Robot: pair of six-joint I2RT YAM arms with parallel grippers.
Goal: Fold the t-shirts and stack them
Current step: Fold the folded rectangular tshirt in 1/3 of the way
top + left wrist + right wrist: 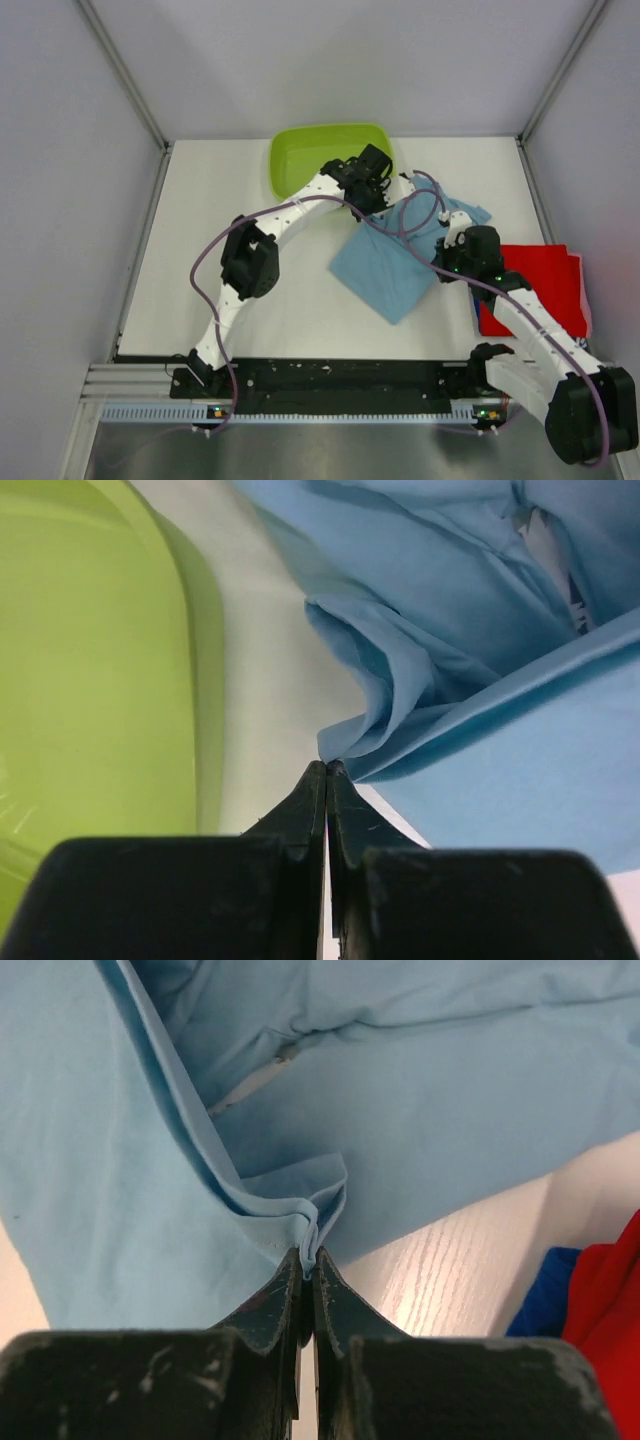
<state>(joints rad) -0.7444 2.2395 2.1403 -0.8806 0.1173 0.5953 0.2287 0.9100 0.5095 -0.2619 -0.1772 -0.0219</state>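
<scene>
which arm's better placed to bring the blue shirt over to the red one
Right, probably: the right hand pinches the light blue shirt beside the red shirt; the left hand grips it by the basin.

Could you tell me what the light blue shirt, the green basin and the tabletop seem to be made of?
The light blue shirt: soft matte cloth, perhaps cotton knit; it creases and folds. The green basin: smooth, slightly glossy plastic, apparently moulded. The tabletop: white with faint wood grain, probably laminate.
</scene>
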